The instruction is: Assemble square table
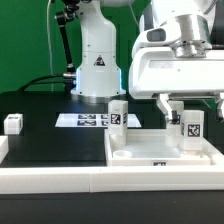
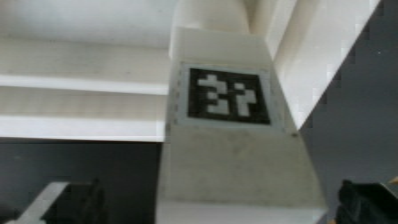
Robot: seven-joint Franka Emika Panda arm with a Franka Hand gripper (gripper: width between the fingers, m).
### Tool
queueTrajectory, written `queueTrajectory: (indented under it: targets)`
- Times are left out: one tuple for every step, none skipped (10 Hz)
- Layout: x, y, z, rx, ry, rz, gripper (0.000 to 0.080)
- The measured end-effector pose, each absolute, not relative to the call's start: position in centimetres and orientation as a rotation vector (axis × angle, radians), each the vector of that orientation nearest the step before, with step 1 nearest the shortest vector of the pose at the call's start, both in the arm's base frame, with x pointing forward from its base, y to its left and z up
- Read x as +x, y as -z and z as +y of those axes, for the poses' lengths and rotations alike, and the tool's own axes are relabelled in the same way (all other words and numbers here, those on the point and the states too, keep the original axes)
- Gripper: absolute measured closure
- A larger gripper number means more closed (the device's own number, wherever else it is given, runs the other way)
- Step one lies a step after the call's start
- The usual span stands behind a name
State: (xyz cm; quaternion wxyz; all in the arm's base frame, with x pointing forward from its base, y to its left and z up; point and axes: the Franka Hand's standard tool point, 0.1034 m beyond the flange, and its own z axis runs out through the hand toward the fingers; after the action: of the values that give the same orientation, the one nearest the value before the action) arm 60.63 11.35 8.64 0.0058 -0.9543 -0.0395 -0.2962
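Jaws of gripper (image 1: 187, 108) apart, straddling upright leg (image 1: 190, 126), not touching it; wrist view shows gaps on both sides of that leg (image 2: 228, 150). White tabletop (image 1: 150, 160) lies lower right in the exterior view, second leg (image 1: 118, 113) standing at its far-left corner. Loose leg (image 1: 13, 123) sits on black table (image 1: 50, 140), far left. Legs probably light, rigid, smooth plastic, a bit slippery: pinch flat opposite faces mid-height; take tabletop by rim. Only fiducial tags (image 2: 230, 95), no readable text; marker board (image 1: 88, 120) likewise.
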Motion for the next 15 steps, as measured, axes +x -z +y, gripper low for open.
queueTrajectory:
  targets:
    - [60.7, -8.9, 11.1, -2.987, 0.932, -0.123, 0.0151]
    - [60.9, -9.4, 11.1, -2.983, 0.940, -0.123, 0.0151]
    - [60.8, -9.8, 11.3, -2.978, 0.946, -0.124, 0.0151]
    - [60.7, -10.1, 11.4, -2.977, 0.942, -0.124, 0.0151]
    - [60.7, -9.9, 11.5, -2.984, 0.906, -0.124, 0.0151]
    - [60.7, -9.8, 11.5, -2.984, 0.907, -0.124, 0.0151]
    - [60.5, -9.4, 11.5, -2.997, 0.845, -0.125, 0.0151]
    - [60.5, -9.0, 11.4, -3.019, 0.721, -0.118, 0.0151]
    - [60.5, -8.9, 11.4, -3.033, 0.601, -0.113, 0.0151]
    - [60.7, -8.8, 11.2, -3.041, 0.541, -0.109, 0.0151]
    - [60.1, -8.3, 11.2, -3.054, 0.384, -0.104, 0.0151]
    - [60.2, -8.4, 11.2, -3.056, 0.275, -0.103, 0.0151]
    - [60.1, -8.4, 11.4, -3.054, 0.201, -0.094, 0.0151]
    - [59.8, -8.4, 11.7, -3.053, 0.107, -0.095, 0.0151]
    - [60.2, -8.5, 11.9, -3.053, 0.145, -0.097, 0.0151]
